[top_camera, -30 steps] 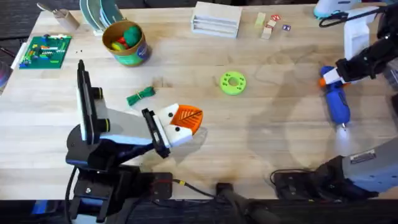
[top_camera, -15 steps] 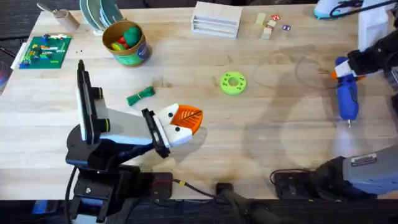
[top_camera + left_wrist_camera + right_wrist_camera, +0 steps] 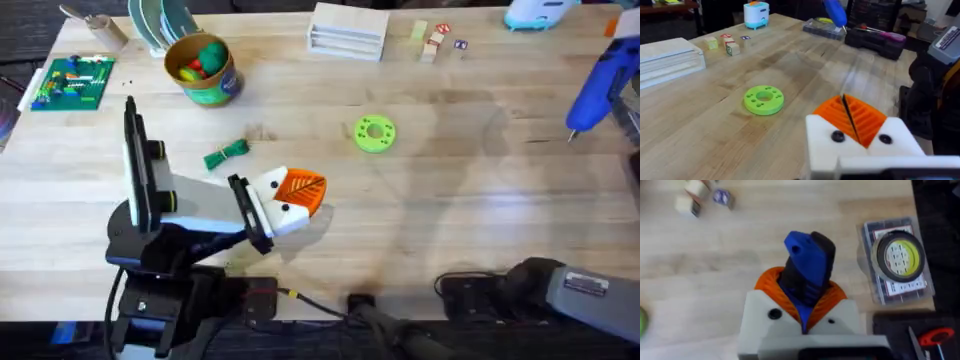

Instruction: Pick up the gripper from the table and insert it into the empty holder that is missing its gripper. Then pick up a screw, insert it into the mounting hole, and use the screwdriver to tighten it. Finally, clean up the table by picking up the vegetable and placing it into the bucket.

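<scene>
My left gripper (image 3: 302, 190) rests low over the table's middle left, its two orange ribbed fingers (image 3: 866, 119) pressed together with nothing between them. Each sits in a white holder (image 3: 895, 142) with a dark screw head. At the far right edge the blue screwdriver (image 3: 597, 84) hangs tilted above the table, tip pointing down. My right gripper (image 3: 802, 292) is shut on the screwdriver's body (image 3: 807, 270). The green vegetable (image 3: 227, 153) lies on the wood left of centre, behind the left gripper. The yellow-rimmed bucket (image 3: 203, 68) stands at the back left with toys inside.
A bright green ring disc (image 3: 375, 133) lies mid-table. A white box (image 3: 348, 30), small blocks (image 3: 432, 40) and stacked plates (image 3: 160, 20) line the back edge. A toy-brick board (image 3: 70, 82) is far left. A tape roll on a clear case (image 3: 897, 255) sits off the right side.
The right arm has carried the screwdriver up and away to the far right edge, from near the table surface. The left arm has not moved.
</scene>
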